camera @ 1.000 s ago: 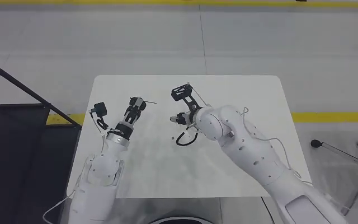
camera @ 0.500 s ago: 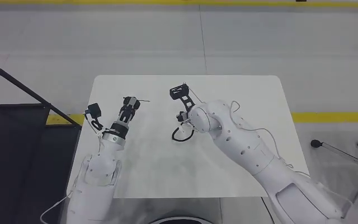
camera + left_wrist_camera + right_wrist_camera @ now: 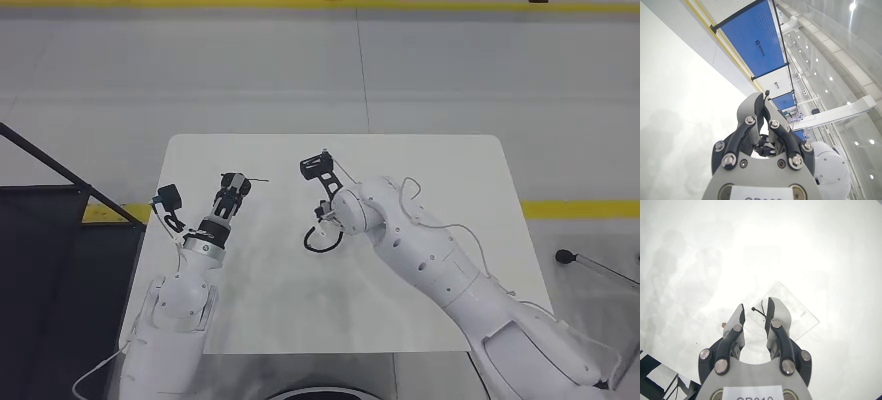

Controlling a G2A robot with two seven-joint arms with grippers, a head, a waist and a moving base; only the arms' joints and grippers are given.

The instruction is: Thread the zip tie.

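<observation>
My left gripper [image 3: 762,106] is shut on a black zip tie [image 3: 767,93], whose small head pokes out past the fingertips. From above, this gripper [image 3: 233,189] hovers over the table's left part, with the tie's thin end [image 3: 258,181] pointing right. My right gripper [image 3: 755,312] stands open just above a second small black zip tie [image 3: 757,311]. That tie lies on a clear plastic plate [image 3: 791,313] between the fingers and touches neither pad. In the top view the right gripper [image 3: 321,212] is near the table's middle.
The white table [image 3: 430,170] is bare to the right and along the front. A black cable loop [image 3: 318,244] hangs from the right arm beside its gripper. A small brown speck [image 3: 723,324] lies on the table close to one right finger.
The right arm has swung a little to the left over the table's middle. The left gripper has shifted slightly left, still holding its zip tie.
</observation>
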